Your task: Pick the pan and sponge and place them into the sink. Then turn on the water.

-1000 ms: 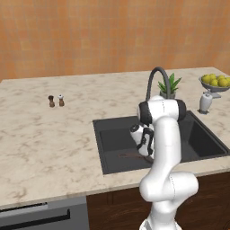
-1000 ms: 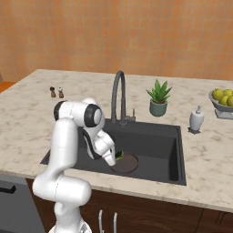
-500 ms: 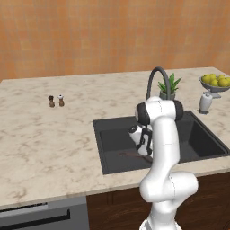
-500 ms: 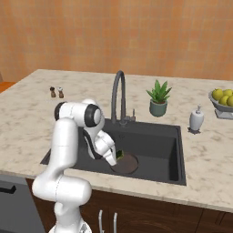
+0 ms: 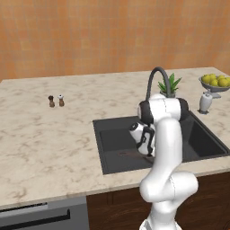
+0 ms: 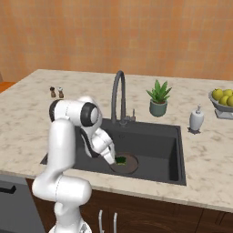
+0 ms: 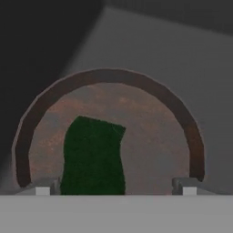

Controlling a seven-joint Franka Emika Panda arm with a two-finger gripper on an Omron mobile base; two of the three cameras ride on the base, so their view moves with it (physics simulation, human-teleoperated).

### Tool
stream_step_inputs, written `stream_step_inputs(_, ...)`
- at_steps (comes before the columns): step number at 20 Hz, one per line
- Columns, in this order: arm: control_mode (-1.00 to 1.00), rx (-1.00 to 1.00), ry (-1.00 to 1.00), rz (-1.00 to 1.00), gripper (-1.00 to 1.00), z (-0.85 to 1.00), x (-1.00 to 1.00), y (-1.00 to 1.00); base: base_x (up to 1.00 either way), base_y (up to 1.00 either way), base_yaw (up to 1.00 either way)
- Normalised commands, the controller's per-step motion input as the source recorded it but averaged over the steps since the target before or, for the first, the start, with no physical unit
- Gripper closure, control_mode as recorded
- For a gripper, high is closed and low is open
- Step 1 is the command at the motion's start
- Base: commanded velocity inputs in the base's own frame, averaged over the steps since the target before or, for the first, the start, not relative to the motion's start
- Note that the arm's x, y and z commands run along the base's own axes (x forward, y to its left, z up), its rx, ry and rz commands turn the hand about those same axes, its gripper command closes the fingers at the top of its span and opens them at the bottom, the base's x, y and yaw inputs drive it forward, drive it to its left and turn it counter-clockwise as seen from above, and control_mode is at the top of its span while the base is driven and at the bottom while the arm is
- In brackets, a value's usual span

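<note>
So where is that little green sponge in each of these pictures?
Left base view: I can't make it out; the arm stands before that part of the sink.
Right base view: sponge low centre, beside the claw.
Hand view: sponge bottom centre, lying in the pan.
Shared landmark: the pan.

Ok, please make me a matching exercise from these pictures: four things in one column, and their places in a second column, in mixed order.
Things:
1. sponge
2. pan
3. fruit bowl
4. potted plant

Places:
a. on the counter behind the sink, beside the faucet
b. on the floor of the sink
c. lying in the pan
d. at the far right end of the counter

Pairs: 1-c, 2-b, 3-d, 4-a
</note>
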Motion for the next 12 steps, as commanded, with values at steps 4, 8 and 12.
stream_step_inputs(4, -1.00, -0.13, 0.00, 0.00, -1.00, 0.95, -0.25, 0.51, 0.00, 0.00, 0.00)
stream_step_inputs(8, -1.00, -0.15, 0.00, -0.01, -1.00, 0.81, -0.49, 0.58, 0.00, 0.00, 0.00)
stream_step_inputs(12, -1.00, -0.08, 0.00, -0.02, -1.00, 0.98, -0.61, 0.37, 0.00, 0.00, 0.00)
